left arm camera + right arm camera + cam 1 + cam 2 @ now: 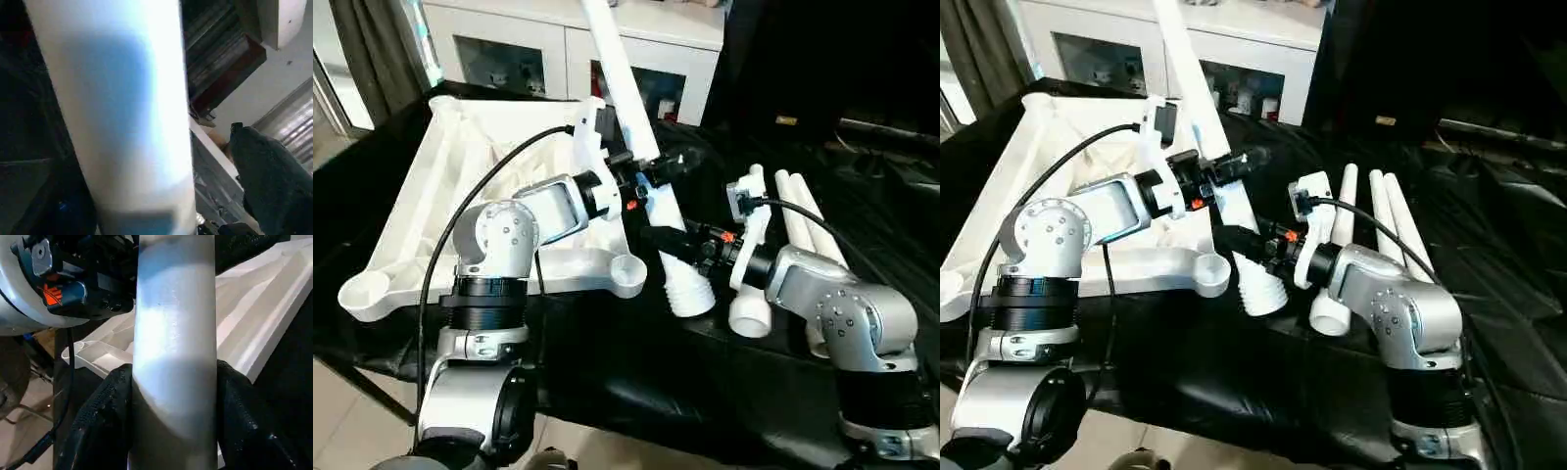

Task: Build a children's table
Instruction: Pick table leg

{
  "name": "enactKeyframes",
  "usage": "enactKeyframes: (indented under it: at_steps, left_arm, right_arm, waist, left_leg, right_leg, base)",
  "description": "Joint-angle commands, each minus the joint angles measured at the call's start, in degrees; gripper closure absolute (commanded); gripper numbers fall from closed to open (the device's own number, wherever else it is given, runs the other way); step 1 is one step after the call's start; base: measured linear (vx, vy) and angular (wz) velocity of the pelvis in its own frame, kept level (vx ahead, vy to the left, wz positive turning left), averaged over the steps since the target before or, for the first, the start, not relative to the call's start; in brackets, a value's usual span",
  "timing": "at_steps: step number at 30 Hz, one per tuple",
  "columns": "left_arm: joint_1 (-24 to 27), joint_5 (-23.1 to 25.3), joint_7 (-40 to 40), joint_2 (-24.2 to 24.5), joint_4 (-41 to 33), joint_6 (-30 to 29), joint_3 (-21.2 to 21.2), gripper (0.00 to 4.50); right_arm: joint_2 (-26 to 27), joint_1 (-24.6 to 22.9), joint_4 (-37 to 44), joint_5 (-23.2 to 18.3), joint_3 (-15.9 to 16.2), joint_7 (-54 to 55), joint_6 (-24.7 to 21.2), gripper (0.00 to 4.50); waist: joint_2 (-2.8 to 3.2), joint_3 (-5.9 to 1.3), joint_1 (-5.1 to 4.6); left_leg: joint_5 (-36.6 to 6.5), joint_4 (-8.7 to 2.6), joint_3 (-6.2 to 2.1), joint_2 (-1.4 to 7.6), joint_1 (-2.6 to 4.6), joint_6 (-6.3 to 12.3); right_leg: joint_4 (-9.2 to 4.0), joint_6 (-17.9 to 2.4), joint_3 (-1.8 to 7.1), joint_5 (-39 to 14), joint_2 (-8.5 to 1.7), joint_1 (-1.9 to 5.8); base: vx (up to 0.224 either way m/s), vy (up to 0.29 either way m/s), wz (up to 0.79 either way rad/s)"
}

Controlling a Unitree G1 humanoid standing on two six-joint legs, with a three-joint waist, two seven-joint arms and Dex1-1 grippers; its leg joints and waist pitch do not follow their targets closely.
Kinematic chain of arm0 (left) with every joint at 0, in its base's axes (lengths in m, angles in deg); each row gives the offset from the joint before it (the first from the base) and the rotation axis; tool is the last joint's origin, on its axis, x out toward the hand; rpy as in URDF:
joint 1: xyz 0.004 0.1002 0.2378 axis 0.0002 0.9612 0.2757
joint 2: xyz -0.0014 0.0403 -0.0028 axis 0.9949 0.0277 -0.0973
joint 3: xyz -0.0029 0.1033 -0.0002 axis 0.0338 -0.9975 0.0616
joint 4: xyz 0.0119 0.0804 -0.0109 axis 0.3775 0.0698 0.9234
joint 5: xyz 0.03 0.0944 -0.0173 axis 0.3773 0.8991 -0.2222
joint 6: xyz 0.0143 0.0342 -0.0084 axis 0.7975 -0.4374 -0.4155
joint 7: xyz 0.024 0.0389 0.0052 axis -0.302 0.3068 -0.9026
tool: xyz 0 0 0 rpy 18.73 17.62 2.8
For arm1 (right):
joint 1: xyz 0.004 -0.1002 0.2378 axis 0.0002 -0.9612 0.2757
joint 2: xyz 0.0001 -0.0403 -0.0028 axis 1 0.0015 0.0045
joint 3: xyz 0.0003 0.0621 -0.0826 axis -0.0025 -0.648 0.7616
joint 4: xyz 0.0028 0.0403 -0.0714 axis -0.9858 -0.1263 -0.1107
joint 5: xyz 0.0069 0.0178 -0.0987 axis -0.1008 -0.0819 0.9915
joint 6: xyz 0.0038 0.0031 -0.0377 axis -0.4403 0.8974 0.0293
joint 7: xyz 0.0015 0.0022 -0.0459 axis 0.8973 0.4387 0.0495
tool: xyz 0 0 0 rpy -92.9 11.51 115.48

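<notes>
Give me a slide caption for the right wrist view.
Right claw grips a white tube leg, with the upturned tabletop behind.

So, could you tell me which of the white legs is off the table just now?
The leg held by the right gripper, tilted up with its threaded end low. The other legs lie flat on the black cloth.

I see the white plastic tabletop (460, 186) lying underside up at upper left of the head view, ribs and round corner sockets showing. One long white tube leg (641, 147) stands tilted at centre, ribbed threaded end down, top leaning toward upper left. Three more legs (808, 220) lie side by side at right.
</notes>
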Motion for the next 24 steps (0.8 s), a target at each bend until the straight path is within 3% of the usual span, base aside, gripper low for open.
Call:
enactKeyframes:
  at_steps: [1, 2, 3, 5, 8, 13, 17, 24]
  left_arm:
    - [-0.74, -1.00, -0.27, -1.27, -0.87, -0.31, -0.73, 0.89]
    - [-0.67, -0.43, -0.63, -1.52, -1.27, -0.05, -0.92, 1.04]
    - [-0.61, 0.16, -1.28, -1.70, -1.61, 0.15, -1.02, 1.17]
    - [-0.54, 0.90, -2.17, -1.85, -1.93, 0.58, -1.12, 1.23]
    - [-0.27, 1.95, -4.81, -1.89, -3.45, 0.33, -1.40, 1.48]
    - [0.21, 3.19, -5.99, -1.10, -3.91, 0.84, -1.78, 1.75]
    - [0.53, 5.48, -9.20, -1.06, -3.79, 1.67, -1.29, 2.06]
    - [0.99, 4.08, -9.50, -1.40, -5.40, 0.70, -0.68, 2.49]
  right_arm:
    - [-0.56, -0.25, 0.73, 1.31, 0.51, 1.85, -0.03, 2.63]
    - [-0.61, -0.11, 0.66, 1.79, 0.84, 2.40, 0.38, 2.63]
    - [-0.71, 0.03, 0.57, 2.26, 1.17, 2.74, 0.80, 2.63]
    - [-0.72, 0.22, 0.40, 2.76, 1.46, 3.14, 1.18, 2.63]
    - [0.00, 0.70, -0.04, 3.45, 2.20, 4.58, 1.61, 2.63]
    - [0.79, 0.94, 0.40, 3.54, 2.59, 5.69, 1.37, 2.64]
    - [0.84, 1.32, 0.27, 3.74, 2.76, 6.81, 1.35, 2.64]
    - [0.69, 1.75, 0.44, 3.37, 2.47, 7.62, 0.96, 2.64]
  waist:
    - [0.35, -4.25, 0.07]
    - [-0.23, -4.25, -0.11]
    - [-0.42, -4.25, -0.04]
    - [-0.06, -4.20, -0.08]
    - [-0.37, -4.14, -0.13]
    - [-0.14, -4.08, -0.15]
    - [0.07, -4.09, -0.26]
    - [0.05, -4.14, -0.25]
  left_leg:
    - [-7.23, -3.82, -2.07, 4.14, 0.68, -0.24]
    - [-7.05, -3.79, -1.94, 4.13, 0.69, 0.10]
    - [-6.84, -3.79, -1.96, 4.14, 0.69, 0.11]
    - [-6.90, -3.82, -1.99, 4.20, 0.66, 0.21]
    - [-6.80, -3.86, -1.98, 4.23, 0.64, 0.38]
    - [-7.14, -3.91, -1.96, 4.15, 0.69, 0.18]
    - [-7.37, -3.98, -1.99, 4.23, 0.79, -0.29]
    - [-7.13, -3.91, -1.97, 4.19, 0.68, -0.04]
  right_leg:
    - [-4.94, -7.69, 3.60, -10.35, -6.06, 3.46]
    - [-5.06, -7.64, 3.55, -10.35, -5.98, 3.37]
    - [-4.94, -7.66, 3.54, -10.59, -6.06, 3.40]
    - [-5.01, -7.31, 3.55, -11.45, -6.08, 3.28]
    - [-5.05, -6.87, 3.57, -12.36, -6.11, 3.22]
    - [-5.26, -5.94, 3.60, -13.48, -6.01, 3.03]
    - [-5.10, -6.29, 3.63, -11.78, -5.98, 3.01]
    - [-5.05, -6.75, 3.62, -11.00, -6.00, 3.13]
  base:
    - [0.000, 0.000, 0.00]
    - [0.000, 0.000, 0.00]
    - [0.000, 0.000, 0.00]
    - [0.000, 0.000, 0.00]
    - [0.000, 0.000, 0.00]
    - [0.000, 0.000, 0.00]
    - [0.000, 0.000, 0.00]
    - [0.000, 0.000, 0.00]
